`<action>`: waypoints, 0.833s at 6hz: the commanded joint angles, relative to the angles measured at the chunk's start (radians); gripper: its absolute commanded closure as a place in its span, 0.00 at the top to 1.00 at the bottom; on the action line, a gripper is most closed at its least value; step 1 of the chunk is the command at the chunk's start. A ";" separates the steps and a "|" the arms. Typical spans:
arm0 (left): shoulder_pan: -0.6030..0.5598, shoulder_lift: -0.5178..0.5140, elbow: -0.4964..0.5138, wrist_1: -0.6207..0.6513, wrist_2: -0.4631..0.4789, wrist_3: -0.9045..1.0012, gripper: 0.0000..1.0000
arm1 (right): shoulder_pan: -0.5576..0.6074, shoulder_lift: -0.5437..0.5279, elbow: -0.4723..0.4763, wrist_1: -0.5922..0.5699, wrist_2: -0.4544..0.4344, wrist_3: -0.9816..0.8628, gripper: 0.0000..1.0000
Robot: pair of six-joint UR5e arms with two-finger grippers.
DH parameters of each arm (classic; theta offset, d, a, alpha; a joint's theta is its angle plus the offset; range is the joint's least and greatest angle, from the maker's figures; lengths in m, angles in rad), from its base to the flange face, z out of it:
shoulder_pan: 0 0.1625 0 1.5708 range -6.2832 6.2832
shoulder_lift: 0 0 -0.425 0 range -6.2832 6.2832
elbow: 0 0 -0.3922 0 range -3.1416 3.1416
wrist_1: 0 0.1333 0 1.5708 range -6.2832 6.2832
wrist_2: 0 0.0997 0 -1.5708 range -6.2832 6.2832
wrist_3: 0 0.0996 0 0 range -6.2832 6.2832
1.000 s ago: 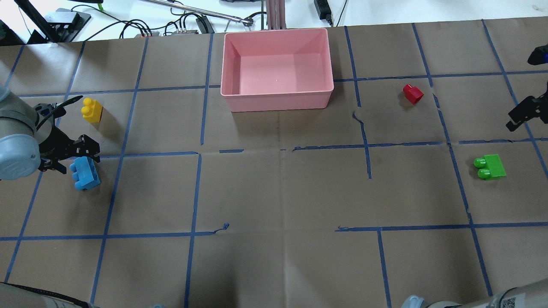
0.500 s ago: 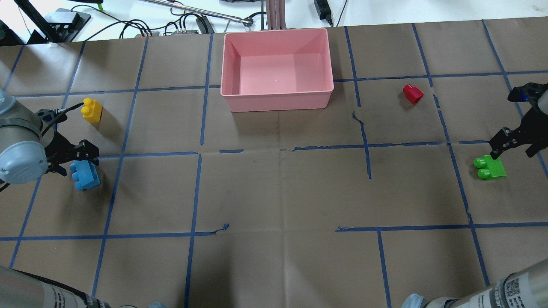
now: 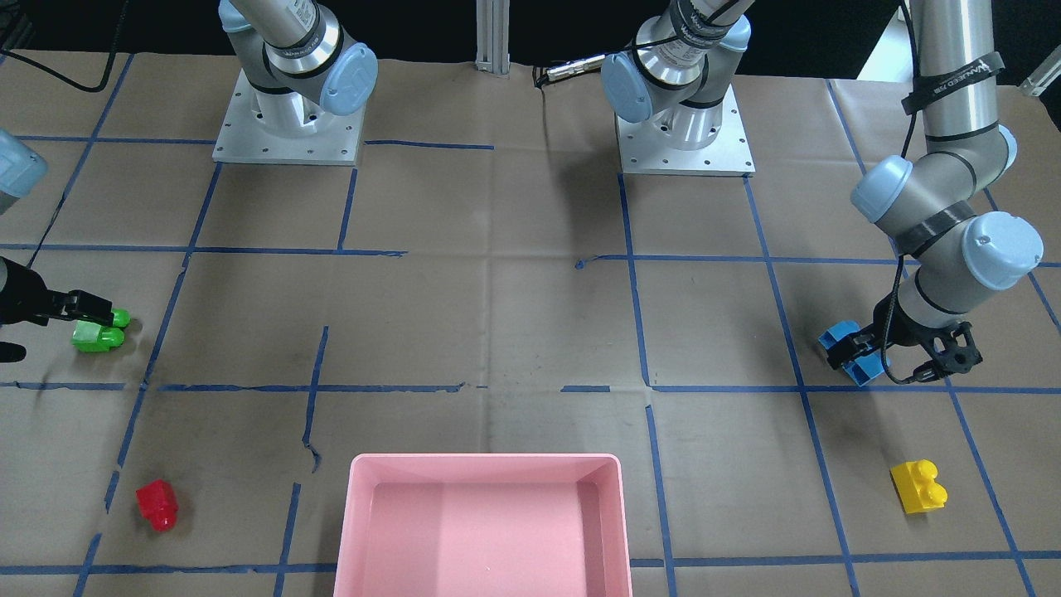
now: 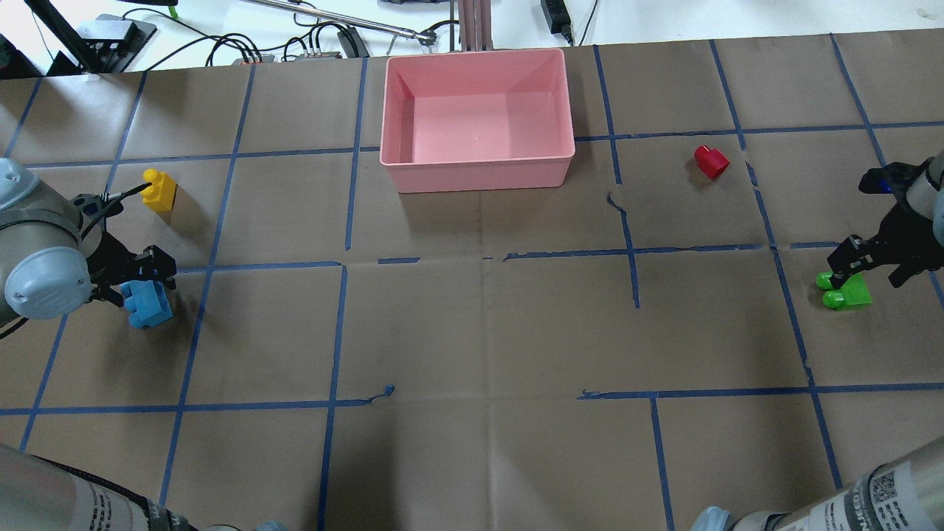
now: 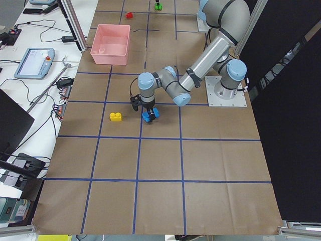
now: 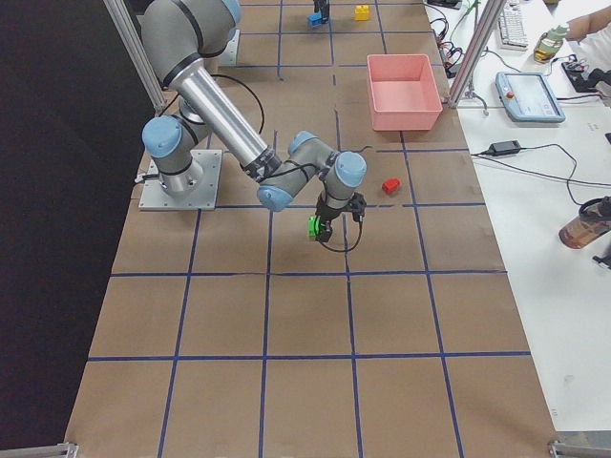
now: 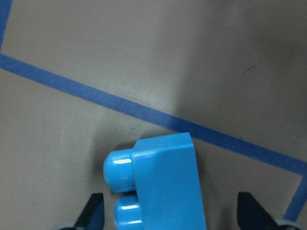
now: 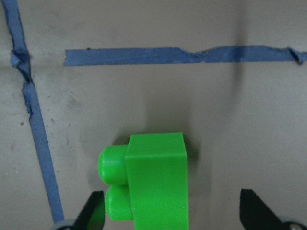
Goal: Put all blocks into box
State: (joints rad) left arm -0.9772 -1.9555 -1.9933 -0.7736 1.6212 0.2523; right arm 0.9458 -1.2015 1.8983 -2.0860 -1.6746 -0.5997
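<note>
The blue block (image 4: 151, 304) lies at the table's left, between the open fingers of my left gripper (image 4: 136, 280); in the left wrist view the blue block (image 7: 163, 182) sits between both fingertips (image 7: 93, 211). The green block (image 4: 849, 291) lies at the right, under my open right gripper (image 4: 870, 265); the right wrist view shows the green block (image 8: 153, 182) between the fingertips (image 8: 93, 211). The yellow block (image 4: 160, 190) and the red block (image 4: 711, 161) lie alone on the table. The pink box (image 4: 476, 166) stands at the far middle and holds nothing.
Brown paper with a blue tape grid covers the table (image 4: 479, 332). Cables and equipment (image 4: 310, 44) lie beyond the far edge, behind the box. Both arm bases (image 3: 286, 124) stand at the robot's side.
My right gripper has come in from the right edge and down over the green block. My left gripper has settled lower around the blue block. No block has moved.
</note>
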 commanded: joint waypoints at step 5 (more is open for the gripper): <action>-0.018 0.035 -0.006 -0.013 -0.073 -0.011 0.00 | 0.007 0.022 0.001 -0.008 0.055 0.002 0.59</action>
State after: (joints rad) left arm -0.9880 -1.9317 -2.0033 -0.7801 1.5849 0.2482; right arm 0.9525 -1.1784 1.9005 -2.0933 -1.6239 -0.5973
